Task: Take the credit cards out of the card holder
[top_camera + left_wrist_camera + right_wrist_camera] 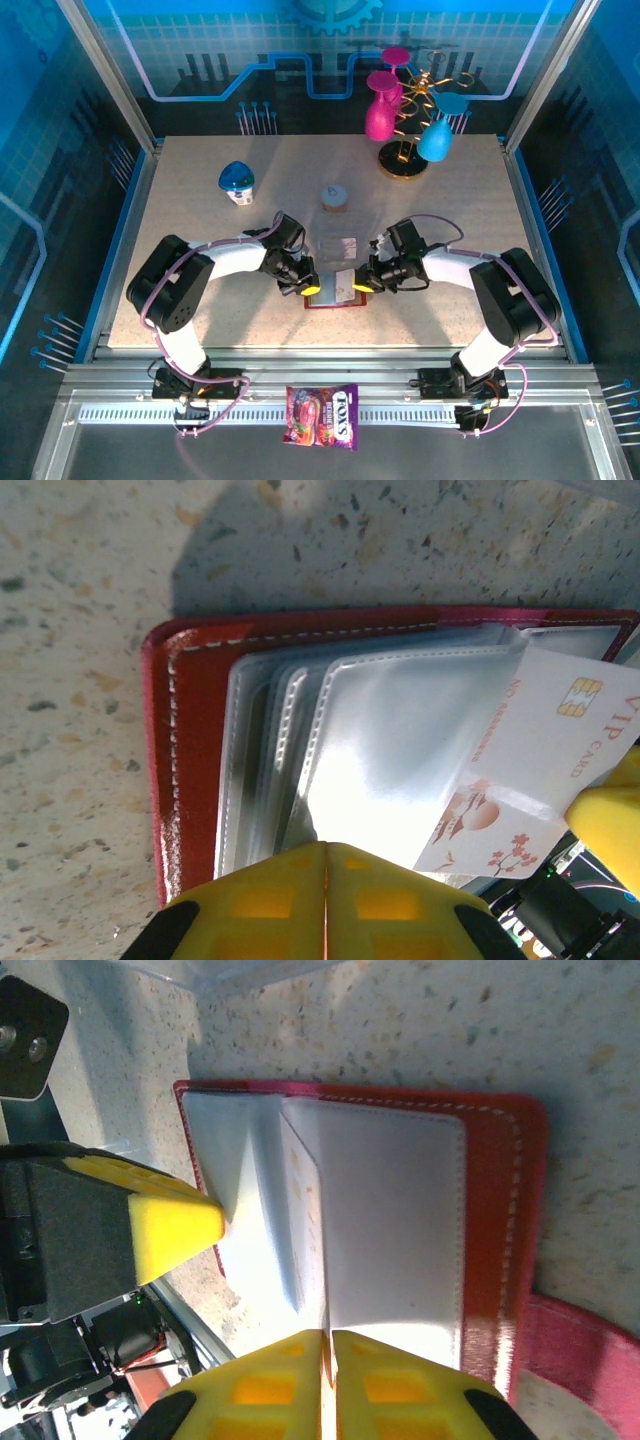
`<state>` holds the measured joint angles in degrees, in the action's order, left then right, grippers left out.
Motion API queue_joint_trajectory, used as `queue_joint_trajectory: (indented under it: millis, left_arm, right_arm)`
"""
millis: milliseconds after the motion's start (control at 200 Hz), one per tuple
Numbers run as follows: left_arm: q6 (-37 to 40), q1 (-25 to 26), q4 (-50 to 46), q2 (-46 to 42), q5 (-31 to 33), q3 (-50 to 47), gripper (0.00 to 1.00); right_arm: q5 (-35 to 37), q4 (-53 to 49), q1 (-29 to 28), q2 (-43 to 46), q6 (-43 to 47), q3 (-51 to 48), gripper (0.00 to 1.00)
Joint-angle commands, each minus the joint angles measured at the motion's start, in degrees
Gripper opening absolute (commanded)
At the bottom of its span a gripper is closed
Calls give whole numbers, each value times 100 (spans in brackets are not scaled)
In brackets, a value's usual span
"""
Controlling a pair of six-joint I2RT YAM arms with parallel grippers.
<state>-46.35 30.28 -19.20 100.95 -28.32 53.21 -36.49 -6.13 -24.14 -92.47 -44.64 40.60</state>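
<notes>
The red card holder [335, 301] lies open on the table between my two grippers. Its grey see-through pockets [390, 740] fan out over the red cover [195, 770]. A white credit card [545, 735] with a gold chip and orange print sticks halfway out of a pocket toward the right. My right gripper [328, 1338] is slightly open around that card's edge [303, 1195], seen almost edge-on. My left gripper [327, 848] is shut, its tip on the near edge of the pockets, with nothing visibly held. The holder's snap tab [585, 1345] trails off beside the cover [495, 1220].
A clear ridged plastic box [338, 246] lies just behind the holder. Farther back stand a small jar [334, 197], a blue-and-white bottle [237, 183] and a gold stand [404, 160] with pink and blue glasses. A colourful candy packet [322, 415] rests on the front rail.
</notes>
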Motion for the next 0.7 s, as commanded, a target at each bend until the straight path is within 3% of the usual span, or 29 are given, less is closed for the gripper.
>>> queue_joint_trajectory:
  millis: [0,470,695]
  left_arm:
    - [52,52,-303,117,209,-21,9]
    - [29,47,-301,-12,220,9,10]
    - [33,39,-505,-378,361,169,10]
  right_arm:
    - [-60,92,-139,29,-176,71,13]
    - [201,-286,-187,209,-50,182,8]
    - [515,-992,-170,616,303,504,6]
